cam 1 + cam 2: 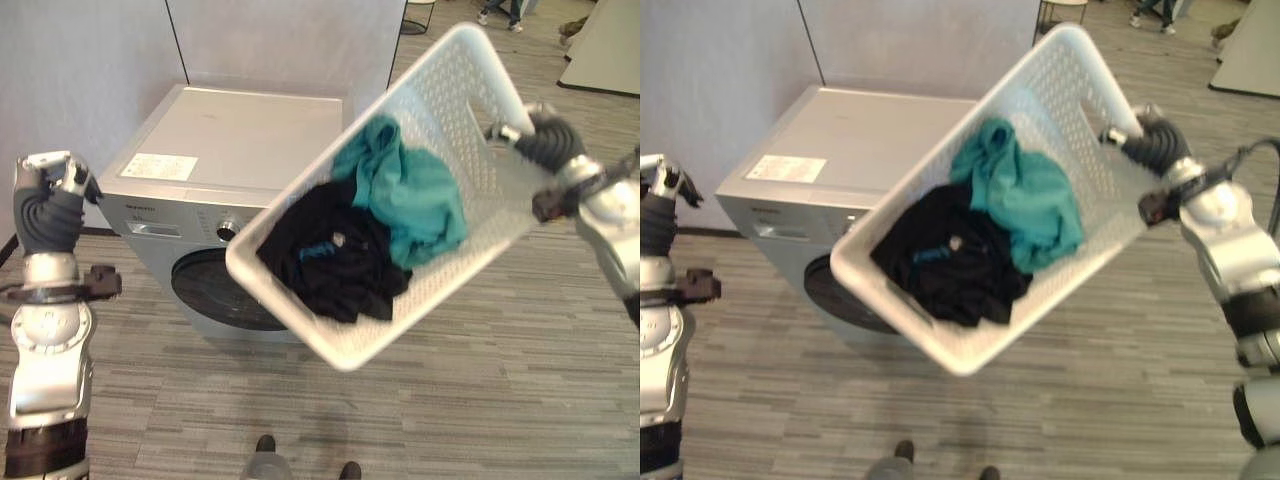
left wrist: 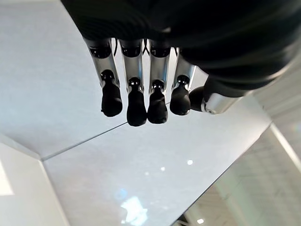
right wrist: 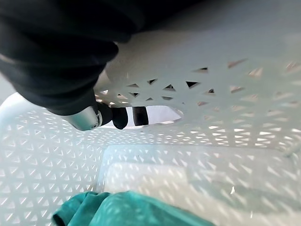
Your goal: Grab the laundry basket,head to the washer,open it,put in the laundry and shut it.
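While tilted above the washer (image 1: pixel 200 150) | right robot hand (image 1: pixel 535 135) grips laundry basket (image 1: pixel 470 60) rim | left robot hand (image 1: pixel 50 195) fingers curled

Bright, even indoor light; soft shadows, mild blur.

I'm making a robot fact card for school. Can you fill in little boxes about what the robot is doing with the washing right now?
Right hand: curled through the handle slot of the white laundry basket, holding it up tilted
In the basket: teal garment and black garment
Left hand: raised beside the washer, fingers curled, holding nothing
Washer: behind and below the basket, round door partly hidden, so open or shut is unclear
Floor: grey planks
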